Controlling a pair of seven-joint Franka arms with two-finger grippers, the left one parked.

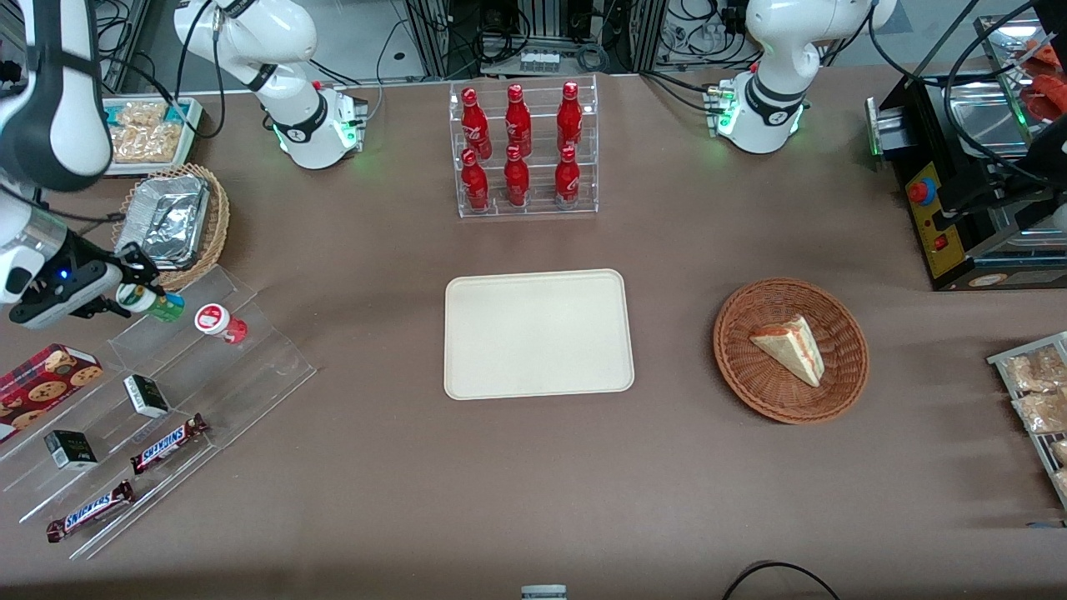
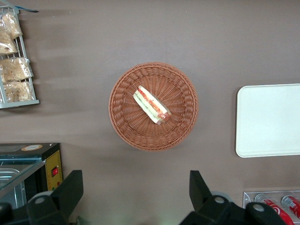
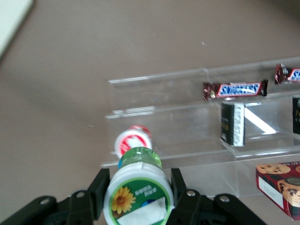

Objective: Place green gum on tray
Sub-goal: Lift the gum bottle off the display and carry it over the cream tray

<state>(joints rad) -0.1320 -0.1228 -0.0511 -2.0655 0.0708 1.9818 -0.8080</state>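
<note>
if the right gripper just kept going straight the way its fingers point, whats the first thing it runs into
Probably the red bottle. The gripper, shut on the green gum above the clear display stand, points along the gum's length, and the red bottle lies just past the gum's end. Depth is unclear, so it might pass above.

The gripper closes its jaws on the green gum, and in the right wrist view the bottle's white lid fills the foreground, hiding most of the green body and part of the red bottle lying just past it on the clear stepped shelf. The gripper's own body is cut off by the picture's edge there. The cookie box beside the shelf is also cropped. Only a corner of the tray shows. The lid's small print is too fine to read.
</note>
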